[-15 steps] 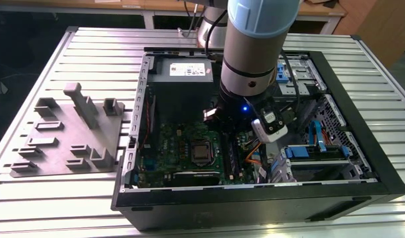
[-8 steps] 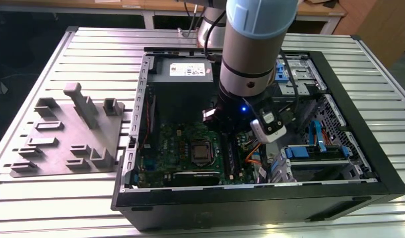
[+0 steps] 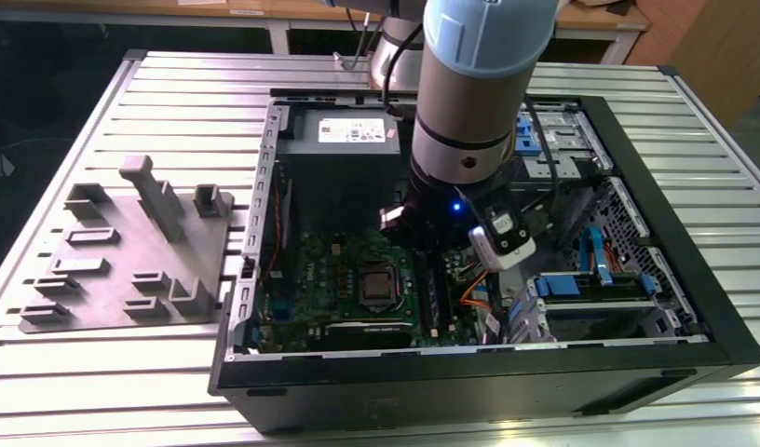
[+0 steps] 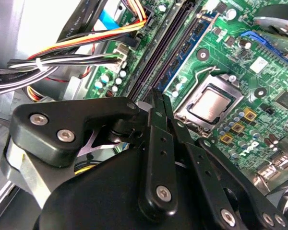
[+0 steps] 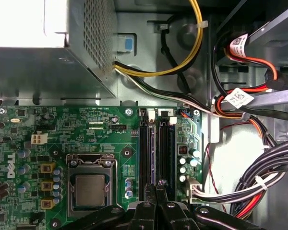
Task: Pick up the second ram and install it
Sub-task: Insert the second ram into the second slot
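1. Standing at the cell, I note one table (image 3: 107,391) of pale ribbed aluminium slats. A wooden bench (image 3: 591,19) stands behind it, and the floor beside it is dark.
2. On the table are one black steel computer case (image 3: 480,382), its side open, and one gray moulded fixture plate (image 3: 119,251) with upright tabs. The plate lies just beside the case on the exterior view's left.
3. One arm (image 3: 480,84), a round pale-blue and silver tube, reaches down into the case.
4. Inside the case are one square green motherboard (image 5: 62,124), one metal-lidded processor socket (image 5: 90,189), one gray perforated power-supply box (image 5: 38,67) and tied cables (image 4: 77,52) in yellow, red and black.
5. The gripper (image 4: 158,98) is made of black bolted linkages. It hangs over one end of the memory slots (image 5: 149,148), which are long narrow rails, dark apart from one blue. Its fingers (image 4: 156,143) are drawn narrow, the tips almost meeting.
6. I cannot distinguish the second ram from the dark rails beneath the tips, nor tell whether it is gripped or seated.
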